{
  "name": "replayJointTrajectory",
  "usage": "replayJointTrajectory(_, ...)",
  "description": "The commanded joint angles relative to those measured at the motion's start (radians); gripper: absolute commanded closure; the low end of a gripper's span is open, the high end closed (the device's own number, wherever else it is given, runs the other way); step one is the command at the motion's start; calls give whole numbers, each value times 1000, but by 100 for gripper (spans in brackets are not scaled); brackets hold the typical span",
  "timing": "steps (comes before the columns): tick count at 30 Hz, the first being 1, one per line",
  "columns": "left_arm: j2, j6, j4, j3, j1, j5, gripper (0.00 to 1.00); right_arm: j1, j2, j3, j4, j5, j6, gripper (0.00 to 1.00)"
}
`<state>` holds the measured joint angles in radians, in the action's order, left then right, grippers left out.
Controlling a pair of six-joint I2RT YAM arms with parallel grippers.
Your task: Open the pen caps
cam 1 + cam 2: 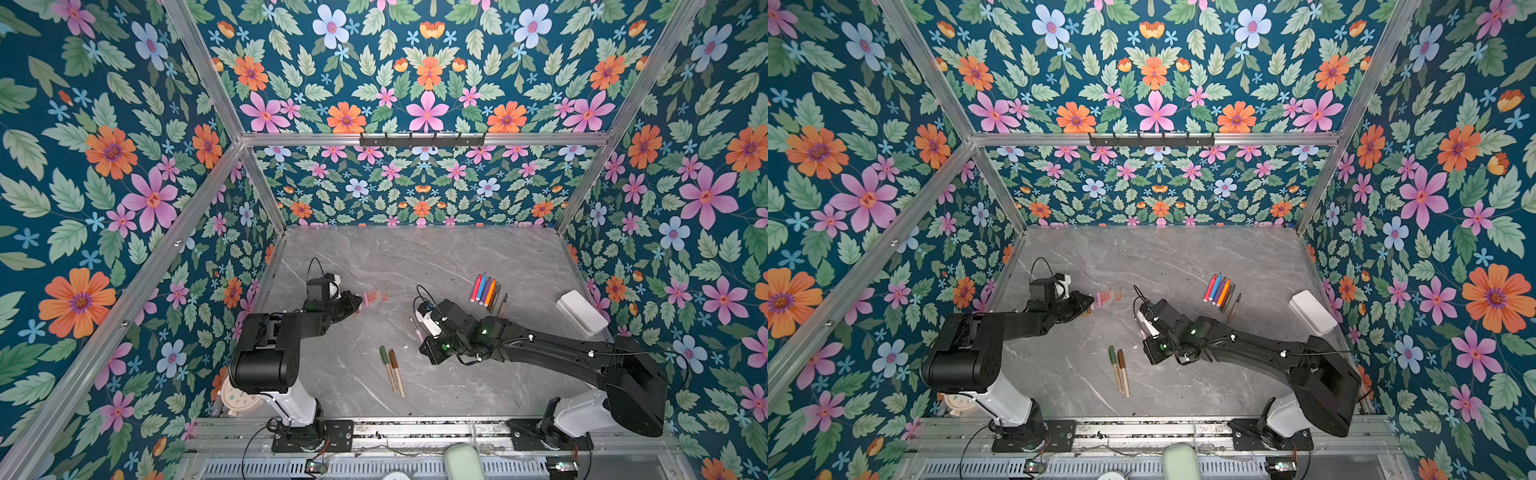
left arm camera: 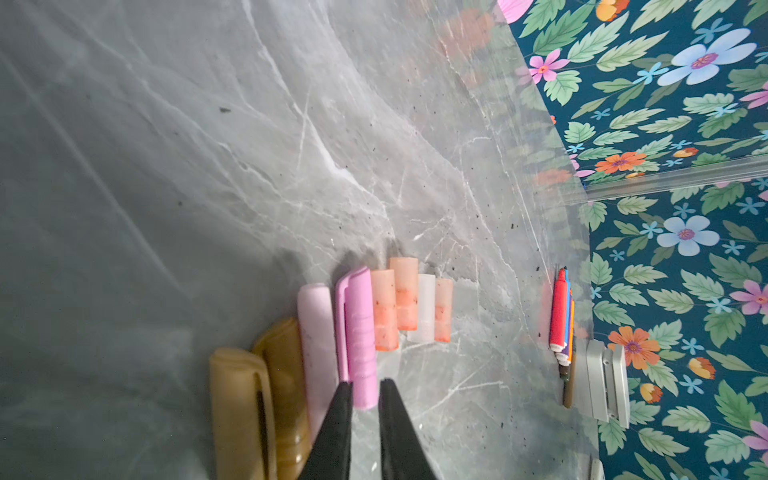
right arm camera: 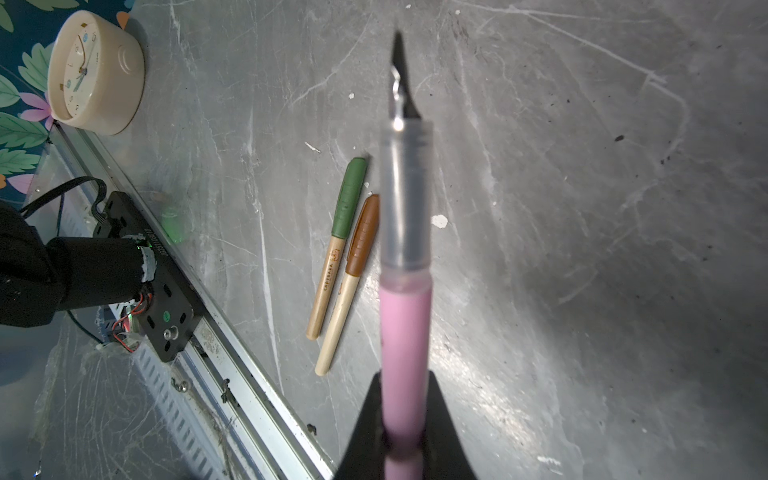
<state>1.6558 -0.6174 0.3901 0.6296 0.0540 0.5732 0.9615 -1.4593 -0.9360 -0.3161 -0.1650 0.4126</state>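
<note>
1. Eight caps (image 2: 403, 293) sit side by side on the table (image 2: 166, 166) in the left wrist view. Our left gripper (image 2: 365, 388) is pinched narrow on the near end of the pink cap (image 2: 360, 324). That cap sits in the row between a pale pink cap (image 2: 316, 332) and an orange cap (image 2: 384, 309), seemingly touching both. We cannot tell whether it rests on the table. Its long axis runs in line with the fingers, rounded end pointing away from them. We judge it could roll on release, or fingers pulling back could drag it and scatter its neighbours.

2. Right wrist view: our right gripper (image 3: 405, 386) is clamped on the barrel of the pink pen (image 3: 405, 324). The cap is off and the black nib (image 3: 401, 75) points straight away from the wrist. The grip sits far back, so we think the pen could pivot. A dip of the arm could jab the bare nib into the table. Beyond it, the green pen (image 3: 338, 245) and brown pen (image 3: 353, 274) lie touching, both still capped.

3. In both top views the held pen slants from the gripper toward the far left. The two capped pens lie near the front middle, caps toward the far wall. We judge that grabbing one may nudge the other. The bright pens (image 1: 484, 291) lie well apart on the right.
</note>
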Motion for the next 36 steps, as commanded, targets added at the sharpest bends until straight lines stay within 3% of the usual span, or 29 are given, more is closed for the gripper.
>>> replayJointTrajectory(1, -15, 33, -31, 11, 0, -38, 83, 1, -5, -3, 2, -1, -11, 100)
replayJointTrajectory(11, -18, 65, -104, 43, 4, -73, 83, 2, 0, 11, 12, -2, -6, 100)
replayJointTrajectory(36, 45, 47, -90, 88, 44, -68, 83, 1, 7, 34, 23, 2, -3, 100)
